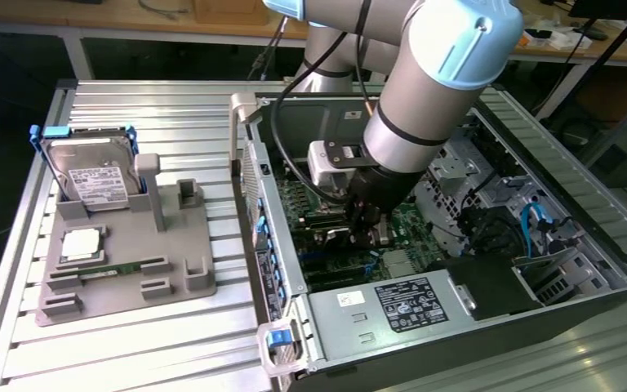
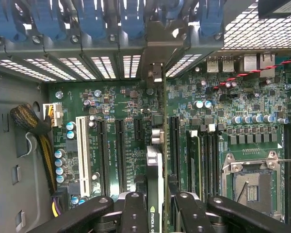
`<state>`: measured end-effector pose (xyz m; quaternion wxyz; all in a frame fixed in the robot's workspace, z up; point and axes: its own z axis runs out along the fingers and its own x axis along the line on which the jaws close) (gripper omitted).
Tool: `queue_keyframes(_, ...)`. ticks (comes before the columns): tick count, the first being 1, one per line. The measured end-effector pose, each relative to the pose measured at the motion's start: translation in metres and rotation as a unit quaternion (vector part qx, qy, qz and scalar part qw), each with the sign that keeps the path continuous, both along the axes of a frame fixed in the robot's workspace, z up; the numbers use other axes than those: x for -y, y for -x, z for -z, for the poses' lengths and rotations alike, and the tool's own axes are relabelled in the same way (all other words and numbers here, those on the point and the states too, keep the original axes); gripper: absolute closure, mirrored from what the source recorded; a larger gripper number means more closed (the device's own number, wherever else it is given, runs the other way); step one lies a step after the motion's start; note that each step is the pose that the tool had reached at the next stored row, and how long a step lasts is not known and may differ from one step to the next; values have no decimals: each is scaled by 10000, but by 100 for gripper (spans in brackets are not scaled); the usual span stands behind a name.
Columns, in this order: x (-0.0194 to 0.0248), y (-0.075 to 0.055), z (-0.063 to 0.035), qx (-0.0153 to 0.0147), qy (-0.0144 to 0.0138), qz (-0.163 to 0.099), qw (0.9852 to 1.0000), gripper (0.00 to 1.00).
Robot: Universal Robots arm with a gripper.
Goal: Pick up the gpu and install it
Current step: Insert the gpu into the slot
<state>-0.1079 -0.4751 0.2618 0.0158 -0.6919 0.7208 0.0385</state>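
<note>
In the wrist view my gripper (image 2: 157, 206) is shut on the gpu (image 2: 155, 167). The card shows edge-on between the two black fingers (image 2: 136, 211). It stands upright over the green motherboard (image 2: 116, 102), between two long black slots. Its silvery bracket (image 2: 155, 73) reaches up to the rear slot openings of the case. Whether the card's edge sits in a slot I cannot tell. In the exterior view the gripper (image 1: 359, 224) is deep inside the open computer case (image 1: 575, 188), low over the motherboard, and the arm hides most of the card.
A grey fixture (image 1: 172, 278) on the slatted table at the exterior view's left holds a hard drive (image 1: 95, 175), a processor (image 1: 82, 243) and a green memory stick (image 1: 107, 269). In the case are the power supply (image 1: 401, 304), cables (image 1: 531, 220) and blue slot latches (image 2: 131, 19).
</note>
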Motion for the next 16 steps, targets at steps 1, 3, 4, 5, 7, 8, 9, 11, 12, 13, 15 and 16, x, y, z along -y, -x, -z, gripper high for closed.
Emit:
queue_keyframes(1,0,0,0,0,0,0,10000,73)
queue_keyframes(3,0,0,0,0,0,0,10000,73)
queue_keyframes(4,0,0,0,0,0,0,10000,73)
queue_keyframes(5,0,0,0,0,0,0,10000,73)
queue_keyframes(7,0,2,1,0,1,0,10000,73)
queue_keyframes(8,0,4,2,0,0,-1,10000,73)
queue_keyframes(9,0,6,2,0,0,0,10000,73)
queue_keyframes(11,0,15,2,1,-1,-1,10000,73)
queue_keyframes(12,0,18,2,1,-1,-1,10000,73)
queue_keyframes(13,0,24,3,1,-1,0,10000,73)
queue_keyframes(15,0,39,2,-2,-1,1,10000,73)
queue_keyframes(16,0,43,2,0,-2,1,10000,73)
